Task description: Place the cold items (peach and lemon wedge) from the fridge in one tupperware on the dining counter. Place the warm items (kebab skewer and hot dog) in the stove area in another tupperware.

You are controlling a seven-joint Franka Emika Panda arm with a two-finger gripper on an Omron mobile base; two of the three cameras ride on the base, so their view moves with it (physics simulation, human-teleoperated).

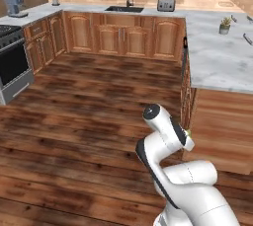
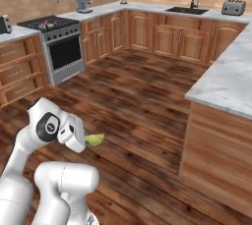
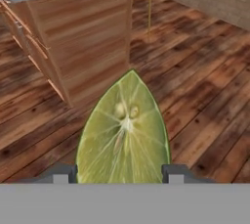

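A yellow-green lemon wedge (image 3: 124, 130) is pinched between my two fingertips, cut face toward the hand camera. My gripper (image 3: 119, 173) is shut on it, one dark pad on each side. From the right base view the wedge (image 2: 94, 139) sticks out of the gripper (image 2: 83, 139), held low over the wooden floor close to the robot's body. A sliver of the wedge (image 1: 188, 132) peeks past the hand in the left base view. The marble dining counter (image 1: 217, 57) stands to the right. The peach, kebab skewer, hot dog and tupperware are out of view or too small to make out.
The counter's wooden side panel (image 3: 83, 32) rises just ahead of the hand. A stove (image 2: 59, 37) stands far left, with a sink (image 1: 123, 9) and toaster (image 1: 166, 4) on the back counter. A small potted plant (image 1: 225, 25) sits on the marble top. Wooden floor (image 1: 89, 106) spreads between.
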